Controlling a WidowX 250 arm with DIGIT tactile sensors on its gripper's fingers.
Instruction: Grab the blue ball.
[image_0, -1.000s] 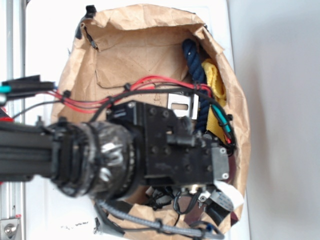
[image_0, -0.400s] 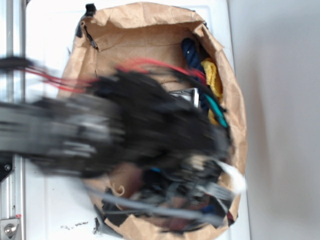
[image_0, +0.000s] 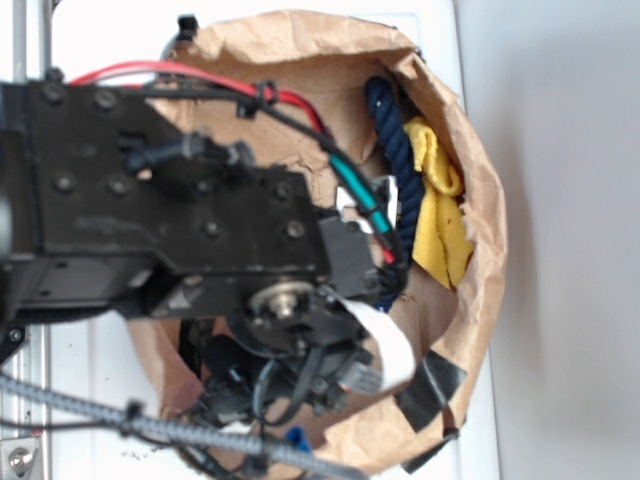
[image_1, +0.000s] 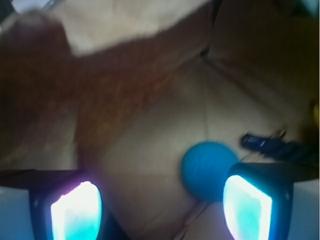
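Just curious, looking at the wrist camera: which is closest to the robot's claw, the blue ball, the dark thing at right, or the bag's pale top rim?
From the gripper:
1. Blue ball, by the right finger.
2. Dark object, right, behind the ball.
3. Pale bag rim, top.

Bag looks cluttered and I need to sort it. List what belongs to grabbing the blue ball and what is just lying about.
For the job:
blue ball
gripper, open

Lying about:
navy rope
yellow cloth
metal bracket
paper bag
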